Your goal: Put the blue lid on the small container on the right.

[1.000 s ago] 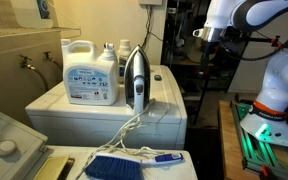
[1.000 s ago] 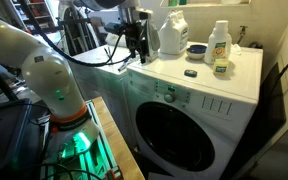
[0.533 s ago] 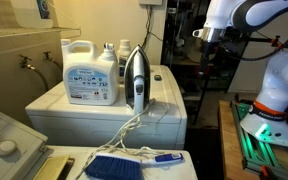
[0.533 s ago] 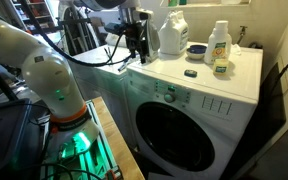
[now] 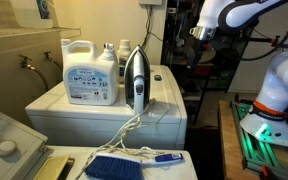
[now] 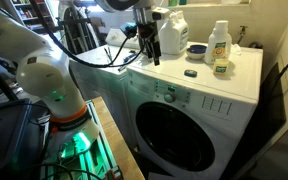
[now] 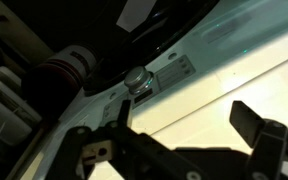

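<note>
One shift — jaws nearer the washer [image 5: 162,108]

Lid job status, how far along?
Done: nothing yet. The blue lid lies on the washer top, apart from the small container. In hand: nothing; the gripper is open and empty near the washer's edge. Left: grasp the lid, carry it over, seat it on the container.
</note>
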Controlling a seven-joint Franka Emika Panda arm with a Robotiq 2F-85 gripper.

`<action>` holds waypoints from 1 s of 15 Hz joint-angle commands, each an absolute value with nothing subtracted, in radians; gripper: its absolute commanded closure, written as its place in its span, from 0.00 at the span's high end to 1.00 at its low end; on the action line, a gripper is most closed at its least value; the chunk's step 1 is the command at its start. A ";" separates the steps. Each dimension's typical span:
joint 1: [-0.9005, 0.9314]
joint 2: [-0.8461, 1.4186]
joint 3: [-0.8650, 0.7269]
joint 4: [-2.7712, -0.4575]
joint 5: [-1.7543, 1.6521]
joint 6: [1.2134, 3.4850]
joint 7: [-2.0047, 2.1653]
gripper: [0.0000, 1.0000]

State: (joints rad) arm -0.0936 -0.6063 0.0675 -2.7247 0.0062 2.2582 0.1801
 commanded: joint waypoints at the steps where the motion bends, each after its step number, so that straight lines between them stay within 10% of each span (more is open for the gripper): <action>1: -0.148 -0.480 0.067 -2.663 -0.009 2.343 0.294 1.00; 15: -0.162 -0.191 0.087 -2.425 -0.107 2.342 0.701 1.00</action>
